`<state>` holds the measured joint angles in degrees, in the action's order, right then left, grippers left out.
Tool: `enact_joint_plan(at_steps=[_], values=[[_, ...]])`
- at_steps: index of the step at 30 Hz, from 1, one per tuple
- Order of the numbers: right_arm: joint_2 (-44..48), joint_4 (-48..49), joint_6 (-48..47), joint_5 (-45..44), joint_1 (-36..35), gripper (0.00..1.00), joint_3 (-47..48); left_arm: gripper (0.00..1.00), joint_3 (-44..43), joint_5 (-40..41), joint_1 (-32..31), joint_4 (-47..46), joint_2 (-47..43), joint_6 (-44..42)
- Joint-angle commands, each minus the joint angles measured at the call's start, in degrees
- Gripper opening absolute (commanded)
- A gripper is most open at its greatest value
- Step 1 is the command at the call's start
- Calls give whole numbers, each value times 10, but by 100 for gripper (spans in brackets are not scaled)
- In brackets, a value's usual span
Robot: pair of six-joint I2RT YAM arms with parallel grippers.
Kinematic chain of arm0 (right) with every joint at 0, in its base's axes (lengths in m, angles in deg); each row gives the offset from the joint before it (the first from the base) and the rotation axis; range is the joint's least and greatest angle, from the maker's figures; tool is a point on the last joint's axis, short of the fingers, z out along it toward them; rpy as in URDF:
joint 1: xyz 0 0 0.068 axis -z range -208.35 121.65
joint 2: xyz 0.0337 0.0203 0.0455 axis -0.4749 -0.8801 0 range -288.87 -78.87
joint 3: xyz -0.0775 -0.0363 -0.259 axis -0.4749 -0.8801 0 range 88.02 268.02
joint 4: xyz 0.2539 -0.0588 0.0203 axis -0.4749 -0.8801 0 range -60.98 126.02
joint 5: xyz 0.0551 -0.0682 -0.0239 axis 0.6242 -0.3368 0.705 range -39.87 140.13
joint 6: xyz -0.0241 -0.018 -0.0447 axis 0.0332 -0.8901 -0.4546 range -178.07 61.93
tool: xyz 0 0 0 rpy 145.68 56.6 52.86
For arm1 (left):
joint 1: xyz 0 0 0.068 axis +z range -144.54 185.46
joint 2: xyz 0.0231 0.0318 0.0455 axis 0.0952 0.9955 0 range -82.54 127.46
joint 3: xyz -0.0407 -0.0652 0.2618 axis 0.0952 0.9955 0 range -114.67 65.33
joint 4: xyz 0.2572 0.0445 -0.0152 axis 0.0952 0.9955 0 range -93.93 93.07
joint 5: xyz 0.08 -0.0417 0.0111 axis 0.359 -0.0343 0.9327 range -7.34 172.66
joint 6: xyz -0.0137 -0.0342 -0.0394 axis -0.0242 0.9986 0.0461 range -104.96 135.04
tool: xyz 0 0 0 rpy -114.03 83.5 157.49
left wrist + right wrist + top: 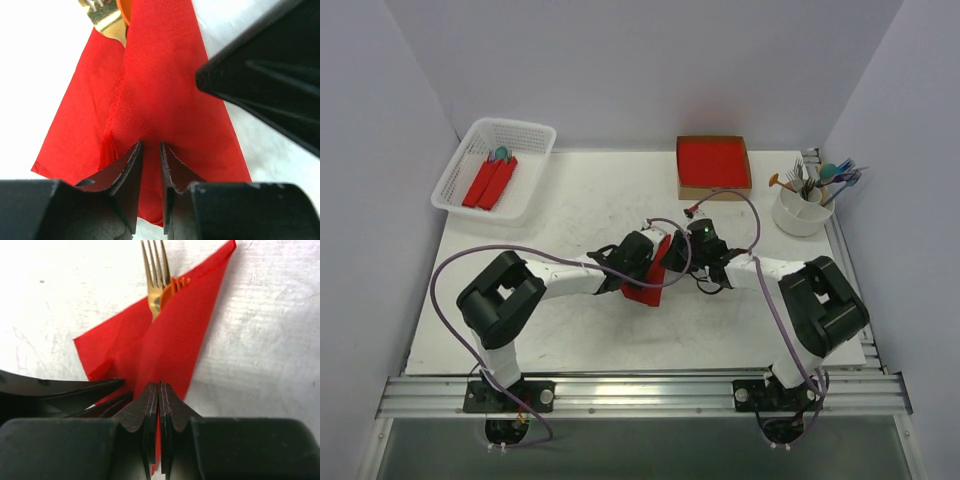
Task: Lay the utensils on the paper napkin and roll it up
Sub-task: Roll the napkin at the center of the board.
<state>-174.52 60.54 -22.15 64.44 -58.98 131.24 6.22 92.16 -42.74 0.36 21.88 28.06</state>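
Note:
The paper napkin [642, 291] lies mid-table, folded over into a long red wedge [165, 90] [172, 345]. Two utensils poke out of its far end: a gold-looking fork [155, 270] [102, 15] and an orange one [176, 284] beside it. My left gripper [650, 262] [151, 146] pinches a raised fold of the napkin between narrowly parted jaws. My right gripper [678, 262] [160, 385] is shut on the napkin's edge, with a red sliver between its pads. The two grippers sit side by side, and each shows in the other's wrist view.
A white basket [535, 130] at the back left holds red rolls [490, 182]. A cardboard box with a red stack [713, 163] sits at the back centre. A white cup [798, 222] of spare utensils stands at the back right.

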Motion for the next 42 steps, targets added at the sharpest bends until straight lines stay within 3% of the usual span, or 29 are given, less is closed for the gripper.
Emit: enact_joint_plan(at_steps=[1, 11, 42], values=[[71, -20, 6, -28, -15, 2, -15, 28, 42, -16, -18, 41, -11, 22], [145, -55, 23, -56, -55, 3, -64, 28, 104, 4, -44, 30, -63, 56], [27, -111, 4, -159, -97, 1, 27, 28, 95, 21, -52, 36, -73, 38]])
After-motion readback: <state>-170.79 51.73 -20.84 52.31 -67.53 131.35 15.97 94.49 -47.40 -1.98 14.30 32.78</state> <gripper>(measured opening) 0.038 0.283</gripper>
